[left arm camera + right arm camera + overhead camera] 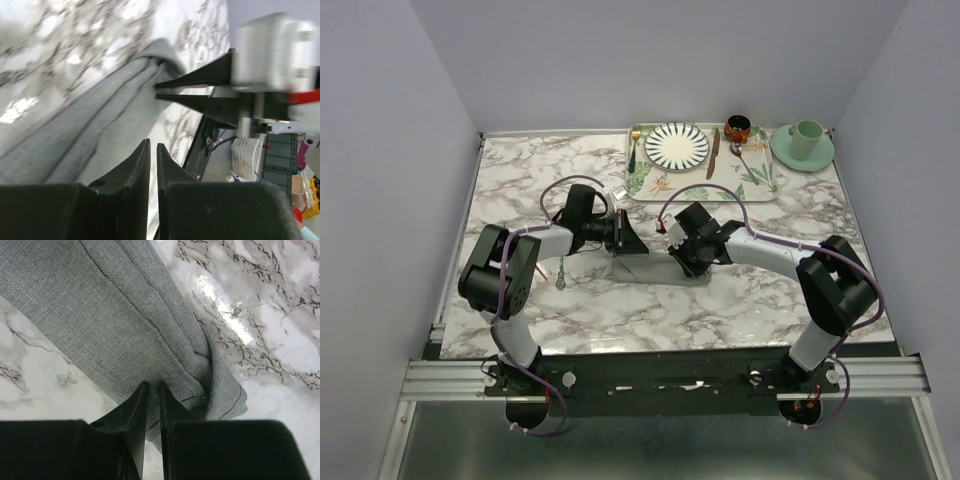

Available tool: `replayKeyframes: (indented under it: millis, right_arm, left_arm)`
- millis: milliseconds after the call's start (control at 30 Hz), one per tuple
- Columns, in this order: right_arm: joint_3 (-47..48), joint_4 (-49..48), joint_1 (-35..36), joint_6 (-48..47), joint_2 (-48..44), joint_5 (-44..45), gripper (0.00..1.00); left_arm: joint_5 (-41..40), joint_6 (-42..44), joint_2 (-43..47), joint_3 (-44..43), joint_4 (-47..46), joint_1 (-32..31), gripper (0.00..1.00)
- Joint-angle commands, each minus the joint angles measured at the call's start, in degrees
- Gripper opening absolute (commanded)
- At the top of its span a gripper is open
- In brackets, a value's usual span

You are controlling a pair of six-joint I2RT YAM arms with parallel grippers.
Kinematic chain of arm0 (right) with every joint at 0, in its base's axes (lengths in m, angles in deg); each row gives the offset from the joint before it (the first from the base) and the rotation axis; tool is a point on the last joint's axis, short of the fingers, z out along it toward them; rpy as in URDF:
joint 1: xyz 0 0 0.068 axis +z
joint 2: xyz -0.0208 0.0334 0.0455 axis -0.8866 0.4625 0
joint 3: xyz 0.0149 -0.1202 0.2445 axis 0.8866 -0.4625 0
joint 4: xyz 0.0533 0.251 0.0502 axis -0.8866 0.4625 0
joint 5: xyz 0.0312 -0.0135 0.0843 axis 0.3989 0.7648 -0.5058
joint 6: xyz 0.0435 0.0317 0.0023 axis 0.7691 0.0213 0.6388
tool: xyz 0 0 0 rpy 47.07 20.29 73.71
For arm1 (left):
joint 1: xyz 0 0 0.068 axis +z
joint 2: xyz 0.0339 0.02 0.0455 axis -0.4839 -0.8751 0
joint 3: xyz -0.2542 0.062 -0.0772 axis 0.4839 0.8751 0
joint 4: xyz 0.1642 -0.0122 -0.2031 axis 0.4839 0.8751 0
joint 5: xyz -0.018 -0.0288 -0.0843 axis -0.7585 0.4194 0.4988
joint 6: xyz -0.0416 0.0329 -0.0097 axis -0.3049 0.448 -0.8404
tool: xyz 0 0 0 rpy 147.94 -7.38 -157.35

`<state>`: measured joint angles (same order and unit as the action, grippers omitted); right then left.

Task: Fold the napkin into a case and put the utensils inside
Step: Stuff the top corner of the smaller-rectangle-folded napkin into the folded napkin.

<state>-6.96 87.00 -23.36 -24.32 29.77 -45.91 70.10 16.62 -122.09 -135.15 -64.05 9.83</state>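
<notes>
Closest, the right pincer (153,385) has its fingers a slit apart, tips on the folded grey napkin (125,315); whether they pinch cloth cannot be told. The left pincer (153,145) is parted just as narrowly, gripping nothing. The napkin lies mid-way across the bench (750,300), a strip running 9 to 3 o'clock between them.

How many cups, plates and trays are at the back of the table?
Cups: 2, the green cup and the small dark cup
Plates: 2, the striped plate and the green saucer under the green cup
Trays: 1, the leafy tray
Total: 5
</notes>
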Motion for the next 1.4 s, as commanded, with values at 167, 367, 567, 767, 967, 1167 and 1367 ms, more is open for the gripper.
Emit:
replayKeyframes:
  millis: [167,367,567,767,967,1167,1367]
  right_arm:
    - [1.70,3.37,-0.07,3.32,3.20,-1.41,0.22]
    - [2.32,4.95,-0.07,4.64,2.68,-3.08,0.22]
    - [5.39,8.73,-2.34,5.87,-2.85,-9.40,0.26]
    - [7.16,11.72,-12.71,5.87,-4.62,-15.55,0.28]
    - [6.28,11.29,-17.82,7.54,0.20,-20.74,0.28]
    - [7.33,9.44,-19.84,8.24,4.87,-24.52,0.30]
    - [5.84,8.47,-19.84,8.59,7.43,-28.13,0.30]
  left_arm:
    - [-4.17,-12.74,1.91,5.49,-12.30,-6.01,0.08]
    - [-5.84,-14.70,-6.43,2.35,-14.96,-7.43,0.00]
    - [-9.00,0.59,-12.25,-5.47,6.30,-7.34,0.00]
    - [-9.80,17.91,-14.62,-11.28,21.87,-6.29,0.00]
    - [-10.33,27.40,-15.51,-15.59,29.08,-6.37,0.00]
    - [-9.54,33.47,-16.30,-17.88,34.79,-6.37,0.00]
    - [-6.91,30.94,-12.80,-16.13,31.13,-6.37,0.00]
